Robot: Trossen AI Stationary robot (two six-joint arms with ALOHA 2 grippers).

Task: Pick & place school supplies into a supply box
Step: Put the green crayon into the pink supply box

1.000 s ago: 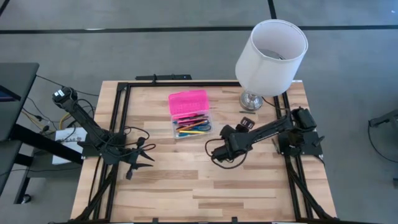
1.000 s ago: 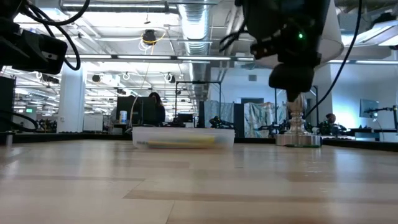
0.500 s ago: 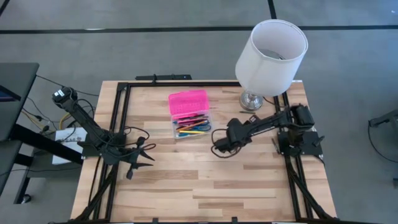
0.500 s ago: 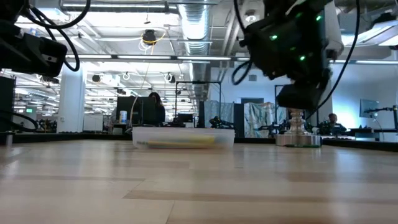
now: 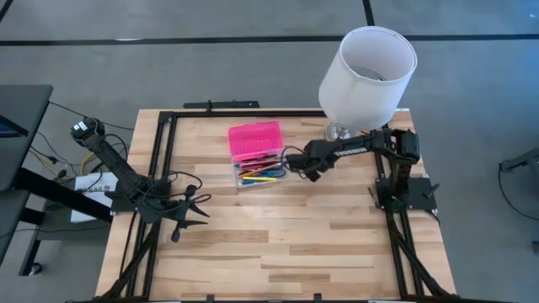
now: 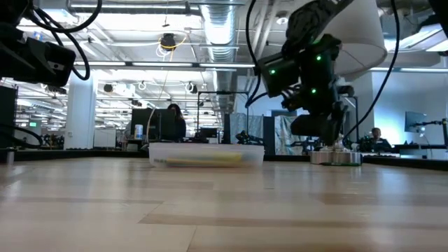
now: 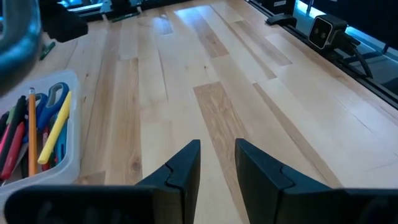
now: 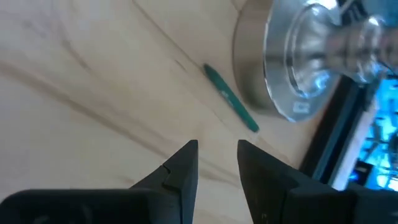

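Observation:
The supply box has a clear base (image 5: 259,173) holding coloured pencils, pens and markers, and its hot-pink lid (image 5: 255,139) lies open on the far side. In the left wrist view the base (image 7: 69,163) shows a yellow marker (image 7: 55,128) and blue-handled scissors (image 7: 53,98). My right gripper (image 5: 306,166) hovers between the box and the lamp, open by a narrow gap (image 8: 217,158) and holding nothing. A green pen (image 8: 231,107) lies flat on the table beside the lamp's foot. My left gripper (image 5: 195,207) waits at the table's left, narrowly open (image 7: 217,163).
A lamp with a white shade (image 5: 368,71) stands on a shiny metal foot (image 8: 292,62) at the far right of the table, close behind my right arm (image 6: 315,77). A black frame rail (image 5: 164,160) borders the table. Bare wood (image 5: 278,244) fills the near half.
My right arm has swung from the middle of the table toward the far edge, ending between the box and the lamp's foot. The box and supplies have stayed put.

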